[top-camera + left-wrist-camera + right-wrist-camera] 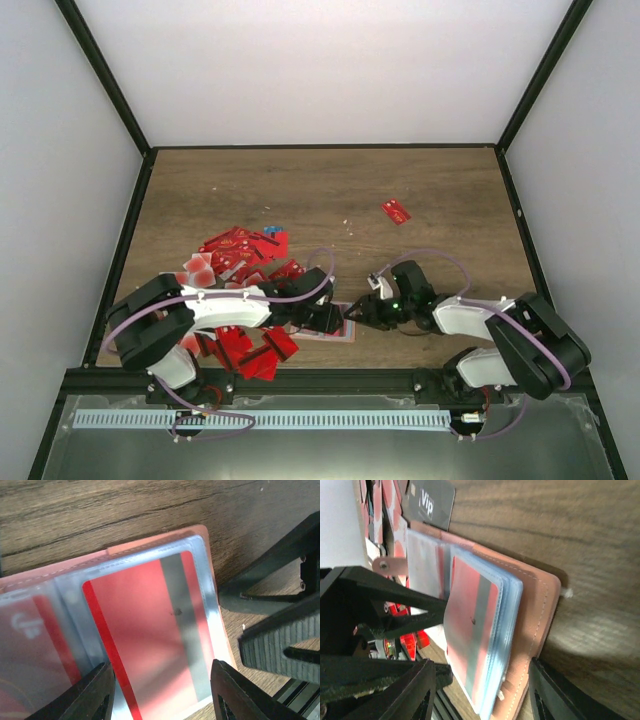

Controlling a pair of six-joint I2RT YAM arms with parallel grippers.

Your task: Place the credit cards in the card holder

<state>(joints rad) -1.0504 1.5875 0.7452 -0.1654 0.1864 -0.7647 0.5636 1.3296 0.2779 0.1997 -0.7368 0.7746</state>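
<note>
The left hand straddles the red credit card sleeved in the card holder (whether it pinches, I cannot tell), seemingly seating it, while the right hand, jaws apart, sits against the holder's edge on the bench, likely bracing it.

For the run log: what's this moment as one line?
card holder open | red card in clear sleeve | left pincer open over sleeve | right pincer open astride holder | card pile at left

Both arms are reaching inward, folded at the elbow and lying low, so that the left gripper and the right gripper are facing each other with their tips close together. Each gripper is tilting downward, and its jaws are standing partly apart.
</note>
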